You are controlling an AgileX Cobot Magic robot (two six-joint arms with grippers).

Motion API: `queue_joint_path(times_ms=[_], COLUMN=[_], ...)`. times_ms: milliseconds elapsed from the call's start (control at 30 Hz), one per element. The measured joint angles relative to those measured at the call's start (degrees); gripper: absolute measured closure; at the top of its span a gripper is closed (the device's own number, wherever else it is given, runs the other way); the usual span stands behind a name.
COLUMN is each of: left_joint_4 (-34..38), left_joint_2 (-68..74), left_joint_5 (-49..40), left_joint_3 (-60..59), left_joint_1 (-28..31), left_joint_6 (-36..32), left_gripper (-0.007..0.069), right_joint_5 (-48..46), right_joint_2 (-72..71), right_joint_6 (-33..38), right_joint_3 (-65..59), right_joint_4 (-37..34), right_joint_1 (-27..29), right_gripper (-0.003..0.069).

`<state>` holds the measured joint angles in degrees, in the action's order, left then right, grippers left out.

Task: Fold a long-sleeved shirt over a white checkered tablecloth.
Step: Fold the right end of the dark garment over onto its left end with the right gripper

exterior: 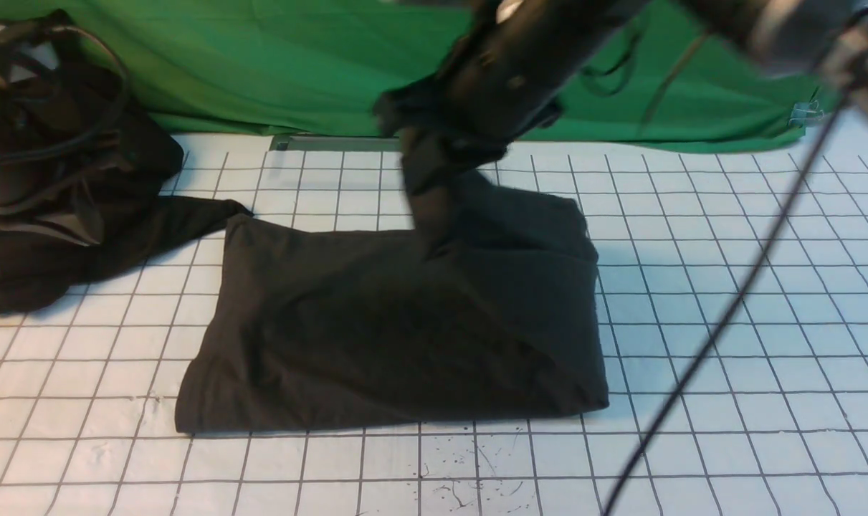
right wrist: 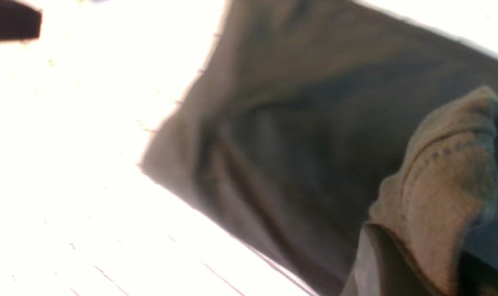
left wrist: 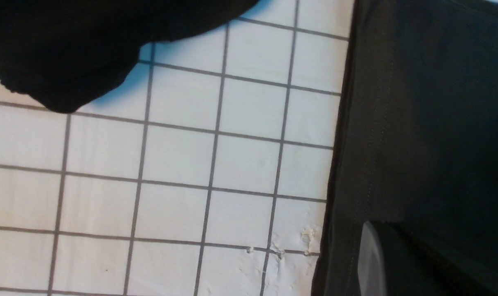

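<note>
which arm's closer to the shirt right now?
Right. The right gripper holds the far edge of the long-sleeved shirt; the left arm sits apart, off its left side, over the black garment heap.

green backdrop [exterior: 261,64]: rear, draped | black garment heap [exterior: 46,272]: far left, crumpled | clip [exterior: 806,112]: backdrop's right edge

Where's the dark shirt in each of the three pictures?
Front view: shirt in the middle of the picture, its far part pulled up.
Left wrist view: shirt down the right side.
Right wrist view: shirt across the middle and right, blurred.
Shared landmark: the white checkered tablecloth next to the shirt's edge; it looks washed out in the right wrist view.
</note>
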<state>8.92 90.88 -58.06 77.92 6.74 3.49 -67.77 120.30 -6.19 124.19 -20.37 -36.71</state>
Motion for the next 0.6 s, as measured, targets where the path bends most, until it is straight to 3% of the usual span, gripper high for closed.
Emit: queue_joint_path(times_ms=[167,300,400,433,500,600], left_joint_4=[3.8,5.4,5.8,5.8,5.8,5.6], left_joint_2=[0.0,0.0,0.0,0.0,0.0,0.0], left_joint_5=[-0.1,-0.1,-0.1,-0.1,-0.3,-0.9], left_joint_3=[0.0,0.0,0.0,0.0,0.0,0.0], left_joint_1=[2.0,2.0,2.0,2.0,2.0,2.0], left_joint_6=[-2.5,-3.5,-4.2,-4.2,-4.8,-5.0], left_gripper=[0.0629,0.0629,0.0629,0.0629,0.0629,0.0629], right_joint_5=[6.0,10.7,15.5,15.6,16.1,13.1], right_joint_2=[10.3,15.1,17.9,18.0,18.2,17.3], right_joint_6=[-1.1,-2.1,-2.9,-3.0,-2.9,-0.3], right_joint_3=[5.1,5.5,5.5,5.5,5.8,7.1], right_joint_4=[-5.1,-7.7,-9.4,-9.6,-10.3,-10.2], right_joint_1=[-4.6,-6.5,-8.5,-8.6,-9.1,-8.5], right_gripper=[0.0629,0.0585,0.0428,0.0405,0.0266,0.0203])
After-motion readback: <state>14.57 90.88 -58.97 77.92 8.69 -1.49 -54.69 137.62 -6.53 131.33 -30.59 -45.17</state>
